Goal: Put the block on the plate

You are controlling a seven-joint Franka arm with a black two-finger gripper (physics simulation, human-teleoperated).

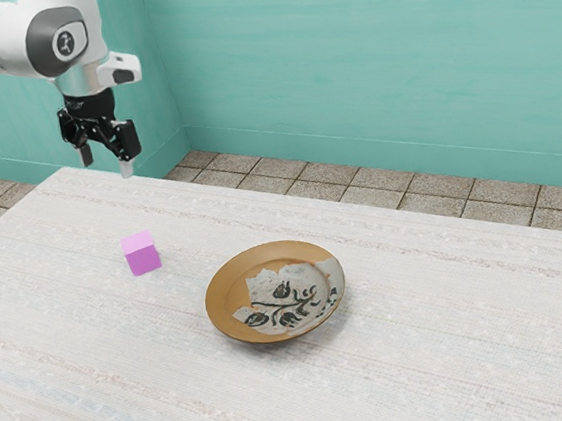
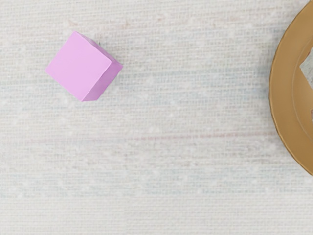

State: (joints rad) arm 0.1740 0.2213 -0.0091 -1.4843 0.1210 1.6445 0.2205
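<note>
- black two-finger gripper (image 1: pixel 106 161): upper left of the exterior view, fingers wide apart.
- pink block (image 1: pixel 141 253): centre left, on pale table (image 1: pixel 457 353), well apart from plate.
- brown-rimmed floral plate (image 1: pixel 228 294): near centre.
- teal wall (image 1: pixel 365 51): upper right; tiled floor (image 1: pixel 358 181) between it and table.

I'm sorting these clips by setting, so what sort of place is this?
Probably a plain simulated room: a cloth-like tabletop, teal walls and a tiled floor.
</note>
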